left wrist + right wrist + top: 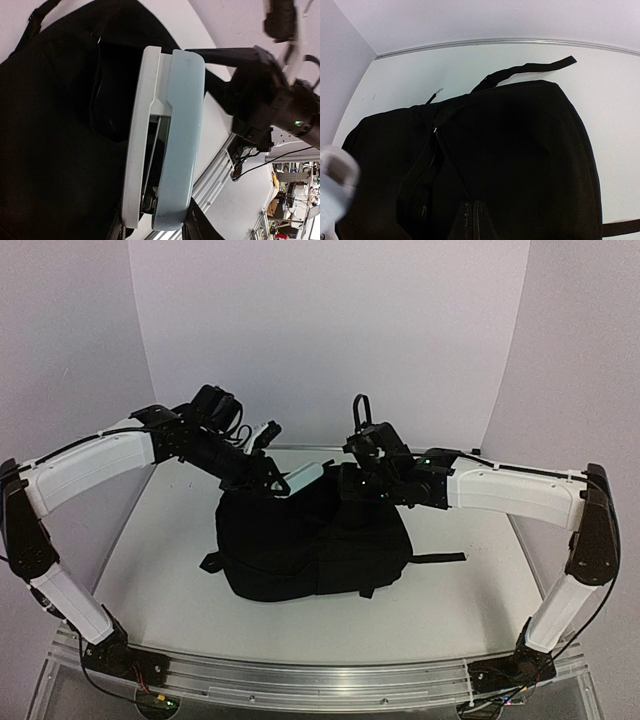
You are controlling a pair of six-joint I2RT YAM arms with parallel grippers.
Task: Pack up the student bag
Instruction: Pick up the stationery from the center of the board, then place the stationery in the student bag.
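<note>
The student bag (310,540), a large black fabric backpack, lies in the middle of the table. Its zipper is partly open near the top (420,190). My left gripper (272,480) is shut on a white and pale blue stapler (302,478) and holds it just above the bag's opening. In the left wrist view the stapler (170,135) fills the centre, over the bag (50,125). My right gripper (477,222) is shut, pinching the bag's fabric (520,150) beside the zipper. The stapler shows blurred at the left of the right wrist view (335,175).
A strap (440,558) trails from the bag to the right, and another (530,69) towards the back wall. White walls close in the table at the back and sides. The metal rail (320,680) runs along the near edge. My right arm (270,100) is close to the stapler.
</note>
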